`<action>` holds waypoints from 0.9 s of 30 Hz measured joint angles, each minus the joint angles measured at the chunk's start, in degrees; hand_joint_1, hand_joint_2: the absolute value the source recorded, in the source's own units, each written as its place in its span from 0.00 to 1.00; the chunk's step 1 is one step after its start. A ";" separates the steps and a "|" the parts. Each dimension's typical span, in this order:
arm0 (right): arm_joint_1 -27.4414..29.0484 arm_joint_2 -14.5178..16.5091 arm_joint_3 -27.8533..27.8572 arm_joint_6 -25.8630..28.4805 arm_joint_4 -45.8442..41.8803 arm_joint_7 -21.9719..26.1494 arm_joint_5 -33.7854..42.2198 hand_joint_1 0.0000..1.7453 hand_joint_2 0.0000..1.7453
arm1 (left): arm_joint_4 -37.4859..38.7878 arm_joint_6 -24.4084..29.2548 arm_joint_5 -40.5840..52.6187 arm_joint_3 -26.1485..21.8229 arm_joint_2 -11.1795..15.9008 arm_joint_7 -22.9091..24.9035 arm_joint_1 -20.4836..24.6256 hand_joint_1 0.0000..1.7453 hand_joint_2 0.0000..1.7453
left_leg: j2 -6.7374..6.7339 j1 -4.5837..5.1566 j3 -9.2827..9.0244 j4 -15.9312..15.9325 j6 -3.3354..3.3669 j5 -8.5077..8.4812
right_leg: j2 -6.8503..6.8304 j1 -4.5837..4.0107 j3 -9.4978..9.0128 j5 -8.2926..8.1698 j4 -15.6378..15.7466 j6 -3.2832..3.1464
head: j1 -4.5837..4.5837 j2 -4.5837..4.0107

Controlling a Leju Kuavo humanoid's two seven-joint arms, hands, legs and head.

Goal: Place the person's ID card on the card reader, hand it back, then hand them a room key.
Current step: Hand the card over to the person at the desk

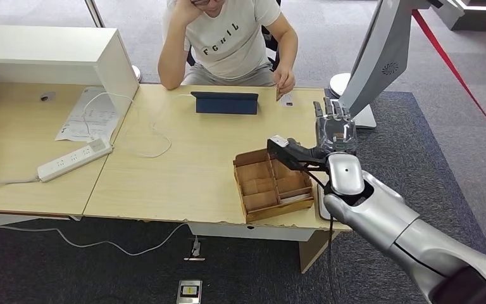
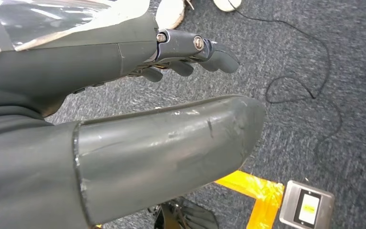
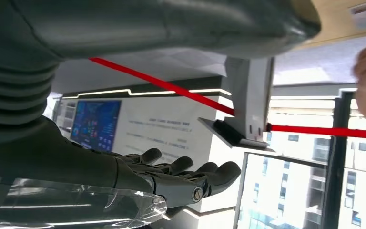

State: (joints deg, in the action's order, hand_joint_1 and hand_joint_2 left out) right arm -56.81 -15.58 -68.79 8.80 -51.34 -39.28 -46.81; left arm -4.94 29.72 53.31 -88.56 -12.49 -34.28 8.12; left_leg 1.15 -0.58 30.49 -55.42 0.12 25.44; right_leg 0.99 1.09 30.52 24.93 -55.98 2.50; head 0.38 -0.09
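Fingers (image 2: 221, 58) of the left hand (image 2: 100, 62) are loosely bent and apart from the thumb, holding nothing. That arm hangs over grey carpet, out of the job.

The card (image 1: 280, 94) is pinched in the person's hand (image 1: 285, 81) at the far table edge, beyond the wooden box (image 1: 271, 185), with a small white slip (image 1: 287, 101) just beside it on the table (image 1: 183, 171).

The right hand (image 1: 335, 130) is raised to the right of the box, fingers (image 1: 329, 109) straight and spread toward the person, thumb reaching over the box's far corner, nothing in it. That pose reads as ready to take or give. The card in the person's grip fits either a card about to be offered or one already returned, so the stage is not settled. No room key can be made out.

Surroundings, left of the box first:
- A white cabinet (image 1: 50, 57) sits far left.
- A paper sheet (image 1: 88, 114) and a power strip (image 1: 74, 159) with a white cable lie nearer.
- A dark blue folded case (image 1: 226, 102) stands beyond the box; it may be the reader, cannot tell.
- A silver column (image 1: 380, 57) rises right of the box, close behind the right hand, which crowds any swing that way.

The box itself sits under the thumb's path.
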 joint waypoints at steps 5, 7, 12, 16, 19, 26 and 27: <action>5.74 -7.46 8.04 -7.85 -1.61 -0.59 -7.65 0.00 0.00 | 0.00 1.68 -2.95 0.00 -0.02 0.51 -0.03 0.00 0.00 | 0.19 0.01 -0.10 -0.07 0.08 0.06 | -0.16 0.00 -0.21 0.03 0.13 0.08 | -0.02 0.00; 10.09 -10.60 13.81 -9.43 -2.21 -0.62 -9.40 0.00 0.00 | 0.00 2.84 -4.72 -0.01 -0.05 0.66 -0.20 0.00 0.00 | 0.36 0.00 -0.05 -0.09 0.10 0.07 | -0.33 0.00 -0.27 0.07 0.16 0.13 | -0.02 0.00; 22.78 -17.17 29.68 -8.26 -2.70 -0.63 -9.36 0.00 0.00 | 0.01 6.84 -8.31 -0.02 -0.33 1.04 -0.28 0.00 0.00 | 0.53 0.01 0.00 -0.11 0.20 0.15 | -0.44 0.00 -0.34 0.13 0.23 0.19 | -0.01 0.00; 32.92 -20.00 40.93 -4.54 -0.84 -0.63 -5.25 0.00 0.00 | 0.02 9.57 -9.60 -0.02 -0.80 1.75 -0.20 0.00 0.00 | 0.57 0.01 0.06 -0.09 0.24 0.21 | -0.45 0.00 -0.27 0.17 0.26 0.21 | -0.03 0.00; 40.57 -20.81 46.90 1.49 2.59 -0.62 3.48 0.00 0.00 | 0.01 10.14 -9.21 -0.02 -1.14 2.53 -0.10 0.00 0.00 | 0.59 -0.02 0.02 -0.08 0.25 0.26 | -0.48 -0.04 -0.31 0.26 0.29 0.25 | -0.01 0.00; 54.59 -16.61 51.31 19.63 11.92 3.75 33.64 0.00 0.00 | -1.08 10.39 -7.80 -0.02 -2.09 3.48 -0.03 0.00 0.00 | 0.31 -0.13 -0.07 0.02 0.13 0.41 | -0.29 -0.17 -0.36 0.38 0.27 0.14 | -0.01 0.00; 55.87 -15.21 51.75 22.02 13.21 5.06 37.83 0.00 0.00 | -1.37 10.39 -7.73 -0.02 -2.30 3.57 -0.06 0.00 0.00 | 0.27 -0.14 -0.06 0.05 0.12 0.42 | -0.26 -0.18 -0.35 0.39 0.25 0.11 | -0.03 0.00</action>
State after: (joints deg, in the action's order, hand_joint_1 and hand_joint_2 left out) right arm -0.94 -30.79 -17.04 30.82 -38.13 -34.22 -8.98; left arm -6.31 40.11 45.58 -88.59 -14.79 -30.71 8.06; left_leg 1.42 -0.72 30.43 -55.36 0.24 25.86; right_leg 0.73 0.92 30.17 25.32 -55.73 2.61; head 0.35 -0.09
